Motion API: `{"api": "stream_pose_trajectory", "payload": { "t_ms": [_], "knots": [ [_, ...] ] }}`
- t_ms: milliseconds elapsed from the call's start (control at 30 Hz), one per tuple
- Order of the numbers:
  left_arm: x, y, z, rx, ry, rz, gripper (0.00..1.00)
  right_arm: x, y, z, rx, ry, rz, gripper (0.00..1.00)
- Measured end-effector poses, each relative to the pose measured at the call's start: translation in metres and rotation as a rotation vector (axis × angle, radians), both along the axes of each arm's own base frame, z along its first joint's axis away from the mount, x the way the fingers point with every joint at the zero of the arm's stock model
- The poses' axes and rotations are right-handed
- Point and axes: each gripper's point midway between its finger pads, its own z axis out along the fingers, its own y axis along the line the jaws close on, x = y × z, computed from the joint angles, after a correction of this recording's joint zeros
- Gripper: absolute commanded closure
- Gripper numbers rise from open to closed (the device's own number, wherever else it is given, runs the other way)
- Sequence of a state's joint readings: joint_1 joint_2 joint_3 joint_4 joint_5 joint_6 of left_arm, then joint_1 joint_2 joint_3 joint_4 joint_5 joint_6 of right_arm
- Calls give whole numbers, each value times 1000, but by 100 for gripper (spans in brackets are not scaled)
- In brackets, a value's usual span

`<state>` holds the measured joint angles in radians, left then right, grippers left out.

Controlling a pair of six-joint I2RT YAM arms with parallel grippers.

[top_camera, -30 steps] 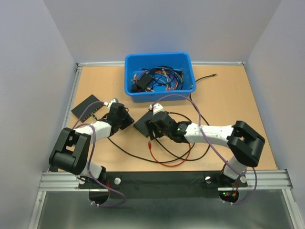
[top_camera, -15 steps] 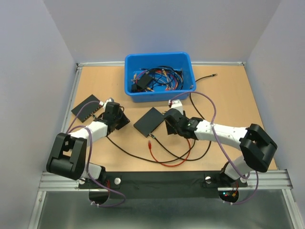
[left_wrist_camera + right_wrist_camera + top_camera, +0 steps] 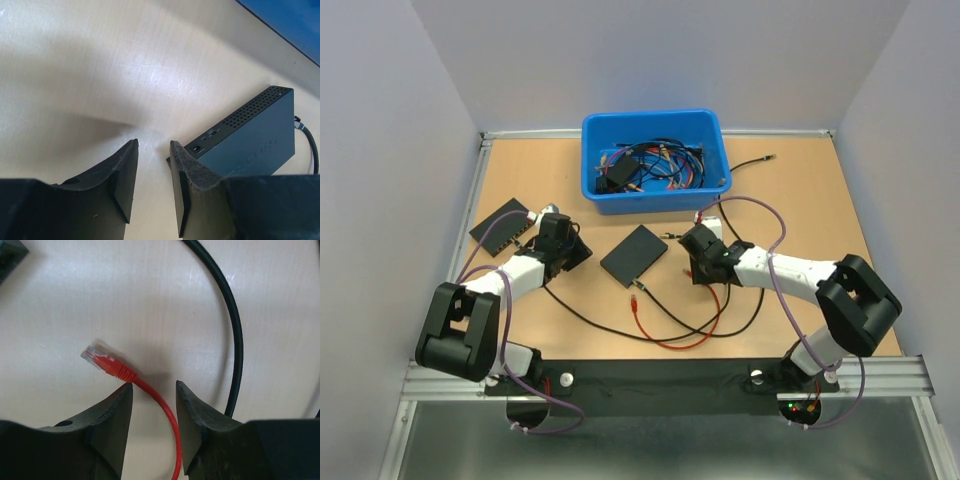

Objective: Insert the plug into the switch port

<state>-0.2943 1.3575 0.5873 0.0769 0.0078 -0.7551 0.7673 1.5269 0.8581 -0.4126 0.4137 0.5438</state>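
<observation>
**A:** How far along is this job?

**B:** Barely begun, I'd say. The plug (image 3: pixel 106 363) lies loose on the counter (image 3: pixel 800 200), with its clear tip and red boot flat on the wood. It sits in no port.

**A:** Does the right pincer have it?

**B:** No. The right pincer (image 3: pixel 154 386) hangs over the red cable (image 3: pixel 175 432) just behind the plug. Its jaws stand partly apart, wider than the cable, which runs between them in the wrist view. Neither finger presses on the cable, so as far as I can tell it grips nothing.

**A:** And the other one?

**B:** The left pincer (image 3: pixel 153 145) shows a narrow gap with nothing in it and bare counter beneath. It sits just beside the flat black box (image 3: pixel 250 145) and is not touching it.

**A:** Where is the switch?

**B:** I take it to be the black unit with a row of ports along one edge, at the far left (image 3: pixel 503 224), just beyond the left pincer. No red cable reaches it. From above, the red cable loops on the counter between the two arms, well apart from the switch.

**A:** So what's left?

**B:** Everything that counts. The plug has to be gripped, carried across to the switch, lined up with a port and pushed home. The blue bin (image 3: pixel 650 203) of spare cables at the back seems to play no part.
</observation>
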Motion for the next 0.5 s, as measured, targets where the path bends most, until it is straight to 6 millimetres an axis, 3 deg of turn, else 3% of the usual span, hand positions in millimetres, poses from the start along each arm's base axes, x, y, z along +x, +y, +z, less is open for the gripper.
{"api": "stream_pose_trajectory", "payload": {
  "t_ms": [333, 433, 500],
  "knots": [
    [-2, -1, -2, -3, 4, -12, 58, -7, -4, -18, -26, 45, 4, 62],
    [-2, -2, -1, -4, 3, -16, 58, -5, -1, -18, -18, 41, 6, 69],
    [-2, -2, -1, -3, 3, -16, 59, -5, 1, -19, -10, 39, 8, 79]
  ]
}}
